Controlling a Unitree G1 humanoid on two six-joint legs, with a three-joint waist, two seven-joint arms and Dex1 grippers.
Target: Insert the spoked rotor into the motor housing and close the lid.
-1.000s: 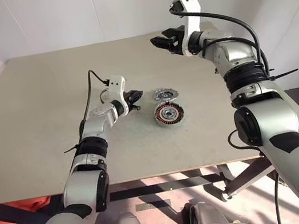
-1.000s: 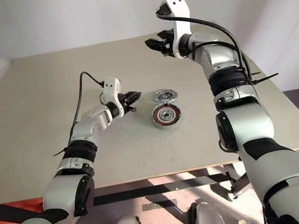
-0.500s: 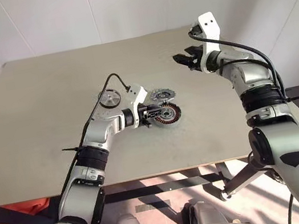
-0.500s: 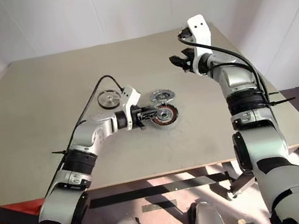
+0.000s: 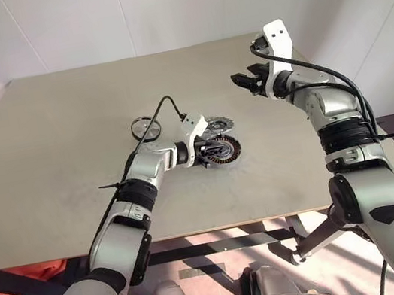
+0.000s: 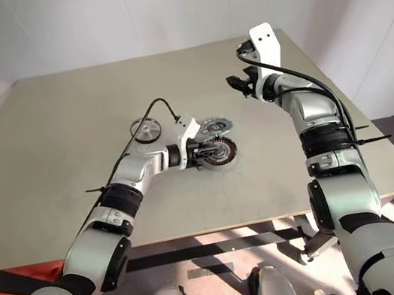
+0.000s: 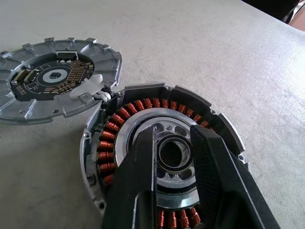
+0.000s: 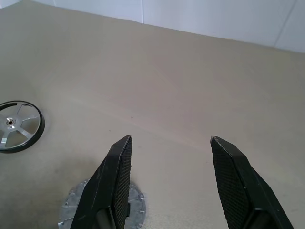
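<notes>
Three parts lie on the table: motor housing central, lid touching at its 12 o'clock, spoked rotor toward 10. Left gripper hangs over the housing's hub, fingers slightly parted, grasping nothing; right gripper hovers released.

light: bright, even, soft over my table | sun: hard patches on floor beneath | shadows: faint, short under motor housing | glare: mild sheen on lid | focus: my left fingers soft up close | edges: walls bow slightly
</notes>
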